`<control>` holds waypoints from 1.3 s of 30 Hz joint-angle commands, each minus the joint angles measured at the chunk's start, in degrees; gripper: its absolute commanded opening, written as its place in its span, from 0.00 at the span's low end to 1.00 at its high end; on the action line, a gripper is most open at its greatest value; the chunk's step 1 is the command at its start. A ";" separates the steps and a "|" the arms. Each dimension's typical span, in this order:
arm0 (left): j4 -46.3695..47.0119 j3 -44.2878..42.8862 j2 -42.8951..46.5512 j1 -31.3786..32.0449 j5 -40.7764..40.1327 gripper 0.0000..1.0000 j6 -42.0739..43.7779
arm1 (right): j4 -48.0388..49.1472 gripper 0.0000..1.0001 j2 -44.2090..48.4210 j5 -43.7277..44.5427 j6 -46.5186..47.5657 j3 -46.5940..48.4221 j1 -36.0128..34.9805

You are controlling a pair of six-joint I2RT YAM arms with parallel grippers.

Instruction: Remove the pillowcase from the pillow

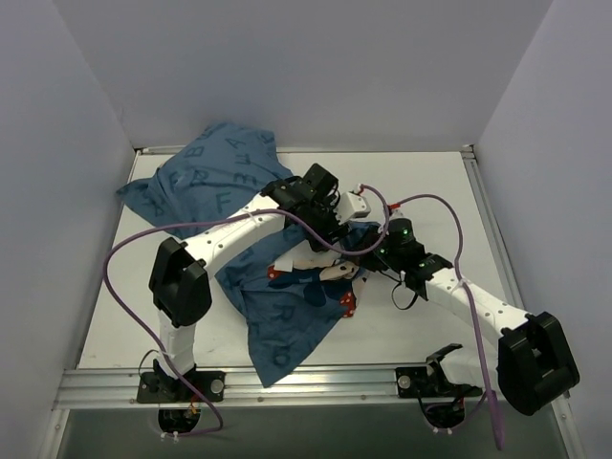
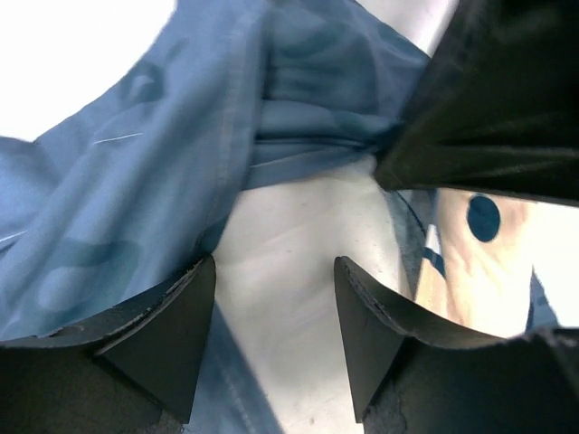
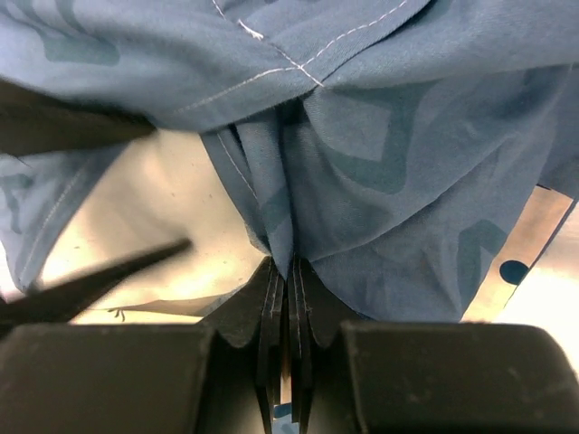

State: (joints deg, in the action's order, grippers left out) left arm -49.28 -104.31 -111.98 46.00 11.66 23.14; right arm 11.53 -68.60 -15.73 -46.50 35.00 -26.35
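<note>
The dark blue printed pillowcase lies crumpled from the back left to the front middle of the table, with its face print and red bows near the centre. My right gripper is shut on a bunched fold of the pillowcase, pinched between its pads. My left gripper is open just above the fabric, right beside the right gripper. A plain white surface, which looks like the pillow, shows between its fingertips, with blue fabric around it. The pillow is mostly hidden in the top view.
The white table is boxed in by pale walls on three sides. An aluminium rail runs along the front edge by the arm bases. Purple cables loop over the left side and over the right arm.
</note>
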 commanded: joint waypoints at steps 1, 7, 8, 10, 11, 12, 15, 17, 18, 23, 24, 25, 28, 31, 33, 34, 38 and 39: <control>-1.70 3.05 1.76 3.39 0.38 0.63 5.24 | -1.25 0.00 1.89 1.13 -1.14 0.50 0.86; 0.85 7.99 8.01 10.68 -1.81 0.60 9.74 | -2.04 0.00 0.66 1.58 -0.53 2.79 2.18; 0.50 7.11 7.57 10.78 -1.82 0.59 9.74 | -2.47 0.00 0.22 1.66 -0.35 3.05 2.18; 0.23 6.58 6.61 10.69 -2.16 0.58 9.65 | -2.56 0.00 0.22 1.40 -0.26 3.23 2.27; 0.49 6.58 6.17 10.60 -3.73 0.58 9.73 | -2.65 0.00 0.48 1.40 -0.26 3.14 2.35; 0.85 6.49 5.73 10.43 -4.53 0.56 9.91 | -2.74 0.00 0.74 1.49 -0.34 2.97 2.27; 0.24 5.62 3.45 8.94 -5.60 0.55 9.56 | -3.09 0.00 1.89 2.10 -0.70 2.44 2.44; -0.47 3.78 1.95 6.84 -5.16 0.60 8.07 | -3.53 0.00 2.50 2.80 -0.70 2.18 2.62; -0.03 2.37 1.77 6.22 -7.85 0.63 7.02 | -3.62 0.00 2.68 2.98 -0.78 2.09 2.62; 0.59 0.87 3.35 3.49 -9.56 0.66 6.31 | -3.97 0.00 2.94 3.51 -0.96 1.21 2.79; 0.15 0.34 3.79 3.22 -6.24 0.66 5.87 | -4.14 0.00 2.86 3.51 -0.87 1.03 2.79; -0.38 -0.01 4.66 3.13 -4.30 0.65 5.78 | -4.41 0.00 2.77 3.51 -0.87 0.86 2.79; -2.66 -2.46 4.85 3.31 2.19 0.65 4.38 | -4.50 0.00 3.03 3.42 -1.14 -0.63 2.79; -4.25 -4.40 3.45 3.31 4.94 0.65 3.23 | -4.06 0.00 3.73 3.33 -1.66 -2.13 2.79; -4.60 -5.02 2.48 2.96 5.39 0.63 2.79 | -4.06 0.00 4.09 3.07 -1.75 -2.48 2.71; -4.77 -5.46 1.34 2.70 5.39 0.63 2.62 | -4.15 0.00 4.35 3.07 -1.75 -2.57 2.79; -5.92 -8.27 -1.30 2.69 4.96 0.59 2.26 | -5.02 0.00 4.79 3.42 -1.31 -2.57 2.79; -6.18 -8.36 -1.65 2.78 4.69 0.58 2.18 | -5.03 0.00 4.88 3.42 -1.31 -2.57 2.79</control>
State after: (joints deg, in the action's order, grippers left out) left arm -53.41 -110.02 -111.46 49.06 15.00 26.17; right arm 9.15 -65.43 -14.28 -48.01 33.08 -23.70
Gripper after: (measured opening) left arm 0.590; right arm 0.034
